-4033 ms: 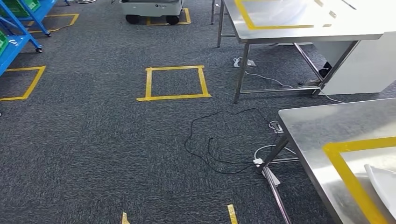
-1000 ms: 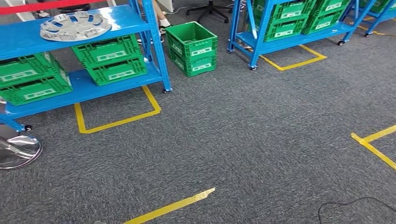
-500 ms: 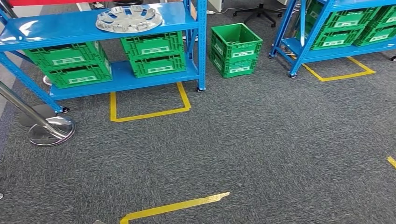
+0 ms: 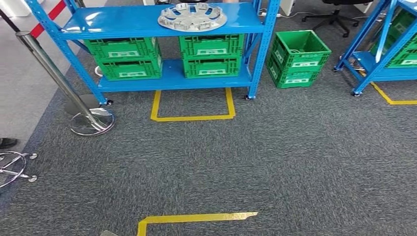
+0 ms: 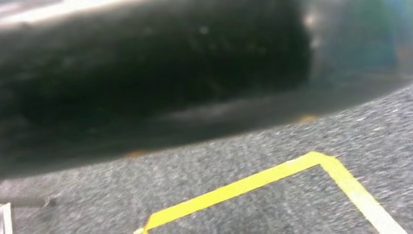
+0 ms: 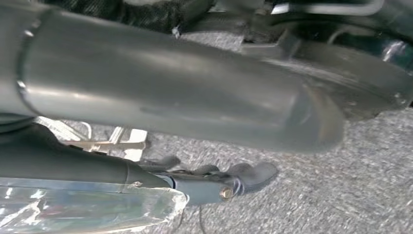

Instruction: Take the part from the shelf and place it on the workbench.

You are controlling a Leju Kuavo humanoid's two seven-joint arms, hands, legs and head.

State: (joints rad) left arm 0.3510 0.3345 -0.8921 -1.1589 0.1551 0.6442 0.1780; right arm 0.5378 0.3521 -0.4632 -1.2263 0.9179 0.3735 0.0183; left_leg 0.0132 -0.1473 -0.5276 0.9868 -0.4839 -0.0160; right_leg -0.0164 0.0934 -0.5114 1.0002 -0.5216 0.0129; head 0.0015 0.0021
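A silver wheel cover (image 4: 192,16), round with spoke-like cutouts, lies flat on the top board of the blue shelf (image 4: 123,22) at the upper centre of the head view, above green crates (image 4: 211,55). Whether either hand is apart or closed cannot be told from these views.

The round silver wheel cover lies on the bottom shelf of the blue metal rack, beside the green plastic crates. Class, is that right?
Not quite. The round silver wheel cover lies on the top shelf of the blue metal rack, above the green plastic crates, as the head view shows.
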